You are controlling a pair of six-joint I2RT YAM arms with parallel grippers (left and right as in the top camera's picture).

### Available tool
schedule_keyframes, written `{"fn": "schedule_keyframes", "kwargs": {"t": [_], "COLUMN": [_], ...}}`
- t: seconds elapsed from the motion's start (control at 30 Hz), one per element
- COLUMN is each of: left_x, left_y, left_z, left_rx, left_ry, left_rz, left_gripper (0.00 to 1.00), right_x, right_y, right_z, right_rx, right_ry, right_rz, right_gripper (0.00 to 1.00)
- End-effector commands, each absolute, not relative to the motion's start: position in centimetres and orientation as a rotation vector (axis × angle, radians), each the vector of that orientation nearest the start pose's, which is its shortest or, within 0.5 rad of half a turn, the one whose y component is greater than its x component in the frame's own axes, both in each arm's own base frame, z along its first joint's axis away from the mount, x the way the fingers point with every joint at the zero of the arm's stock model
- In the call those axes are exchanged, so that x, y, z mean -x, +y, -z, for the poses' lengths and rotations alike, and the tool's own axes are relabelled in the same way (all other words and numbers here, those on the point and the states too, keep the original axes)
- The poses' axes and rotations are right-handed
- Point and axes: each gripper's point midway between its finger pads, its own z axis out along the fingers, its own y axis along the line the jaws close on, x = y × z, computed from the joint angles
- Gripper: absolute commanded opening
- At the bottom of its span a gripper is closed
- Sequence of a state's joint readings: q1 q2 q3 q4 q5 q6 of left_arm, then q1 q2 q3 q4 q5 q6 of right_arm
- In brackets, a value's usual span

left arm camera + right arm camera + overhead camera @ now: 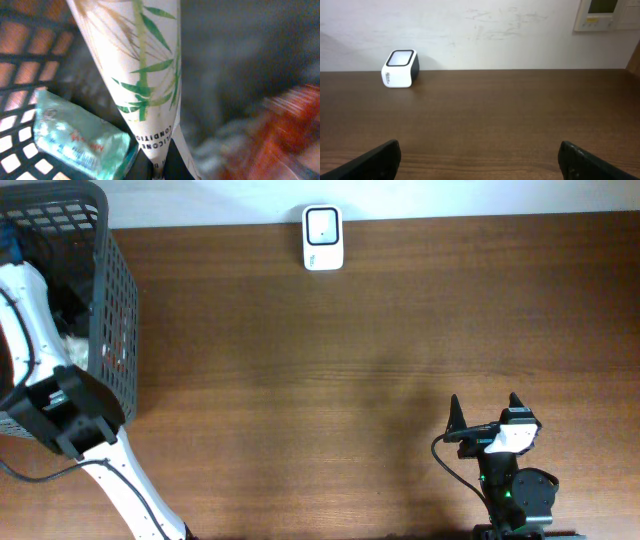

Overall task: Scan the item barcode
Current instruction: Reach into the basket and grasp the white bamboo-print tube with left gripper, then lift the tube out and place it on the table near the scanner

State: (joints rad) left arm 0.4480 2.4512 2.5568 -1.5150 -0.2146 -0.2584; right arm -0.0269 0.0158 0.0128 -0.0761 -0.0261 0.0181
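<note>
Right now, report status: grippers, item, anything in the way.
Left gripper shut on bamboo-print tube, down in basket. Right gripper open, empty, facing scanner. Teal packet beside tube; might snag on lift.

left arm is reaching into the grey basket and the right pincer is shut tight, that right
Not quite. The right pincer is open, its fingers wide apart above the table, as the right wrist view shows. The rest holds: the left arm does reach into the grey basket.
</note>
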Motion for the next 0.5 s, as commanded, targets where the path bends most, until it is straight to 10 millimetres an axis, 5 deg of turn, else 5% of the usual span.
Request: {"fn": "schedule_keyframes", "kwargs": {"t": [0.0,0.2,0.3,0.4,0.47], "left_x": [-43.9,-40.2,-37.7,-37.0,-37.3], "left_y": [23.1,16.9,11.1,2.6,-1.9], "left_z": [-27.5,-40.9,-46.2,-48.6,-48.5], "left_rx": [0.943,0.740,0.557,0.288,0.141], "left_ry": [2.445,2.173,2.081,2.074,2.101], "left_rz": [-0.225,0.019,0.231,0.525,0.614], "left_gripper": [0.00,0.00,0.00,0.00,0.00], "right_x": [-24.6,-24.6,-24.6,-24.6,-24.6], "right_y": [-0.1,-0.1,-0.1,-0.1,-0.1], "right_z": [-15.5,-15.5,-15.5,-15.5,-15.5], "right_rx": [-0.012,-0.012,-0.012,-0.012,-0.012], "right_ry": [1.653,1.653,1.653,1.653,1.653], "right_rz": [-0.014,-0.014,-0.014,-0.014,-0.014], "right_gripper": [0.99,0.99,0.99,0.99,0.99]}}
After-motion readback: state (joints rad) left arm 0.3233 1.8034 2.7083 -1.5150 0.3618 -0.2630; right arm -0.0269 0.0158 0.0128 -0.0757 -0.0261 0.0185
